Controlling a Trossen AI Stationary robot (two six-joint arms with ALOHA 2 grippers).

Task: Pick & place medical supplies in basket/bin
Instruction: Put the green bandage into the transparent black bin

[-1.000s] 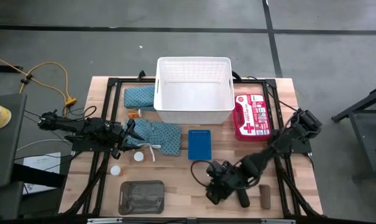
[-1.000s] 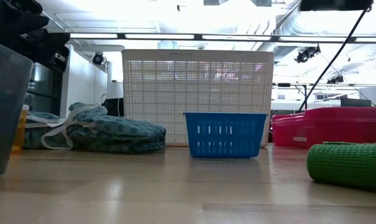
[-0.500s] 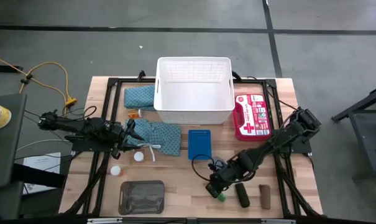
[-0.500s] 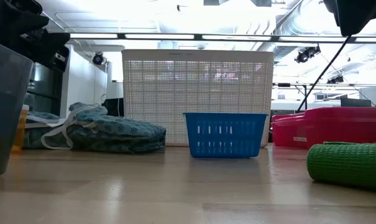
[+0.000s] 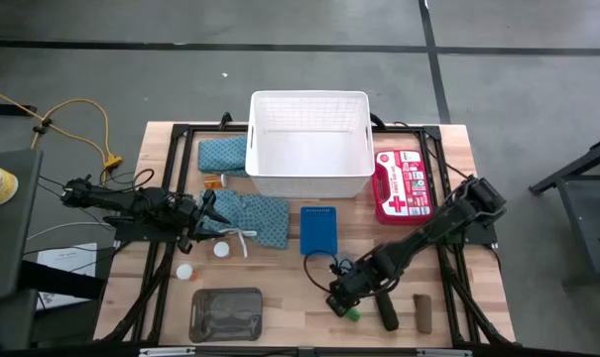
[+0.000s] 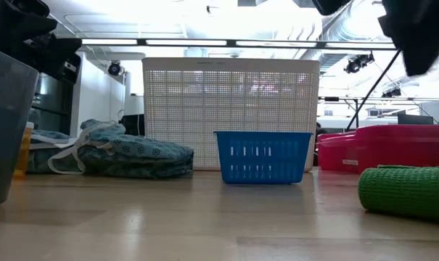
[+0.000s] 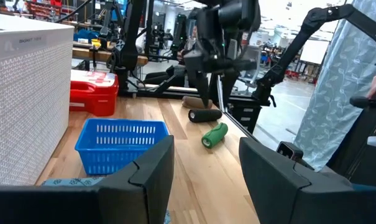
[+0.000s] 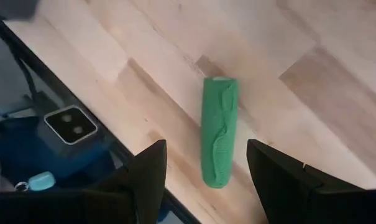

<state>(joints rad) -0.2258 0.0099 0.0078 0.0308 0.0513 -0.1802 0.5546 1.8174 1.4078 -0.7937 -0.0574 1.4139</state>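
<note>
A green roll (image 8: 219, 130) lies on its side near the table's near edge (image 5: 351, 313), with a black roll (image 5: 387, 310) and a brown roll (image 5: 422, 311) to its right. My right gripper (image 5: 343, 299) hangs open just above the green roll, pointing steeply down, one finger to each side (image 8: 205, 155); it touches nothing. My left gripper (image 5: 216, 211) waits open and level at the table's left, by a teal cloth (image 5: 252, 216). A second teal cloth (image 5: 220, 156) lies beside the white basket (image 5: 309, 171). The grey tray (image 5: 226, 314) sits near the front left.
A small blue basket (image 5: 318, 230) stands in front of the white basket, with a red first-aid case (image 5: 404, 184) to its right. Two white discs (image 5: 221, 249) (image 5: 184, 271) and an orange vial (image 5: 212, 180) lie on the left. The table's near edge is close in front of the green roll.
My right gripper has sunk a little toward the green roll and turned at the wrist, staying open. The green roll, hidden under the gripper in the high view a second ago, now shows at its near side. The rolls have not moved.
</note>
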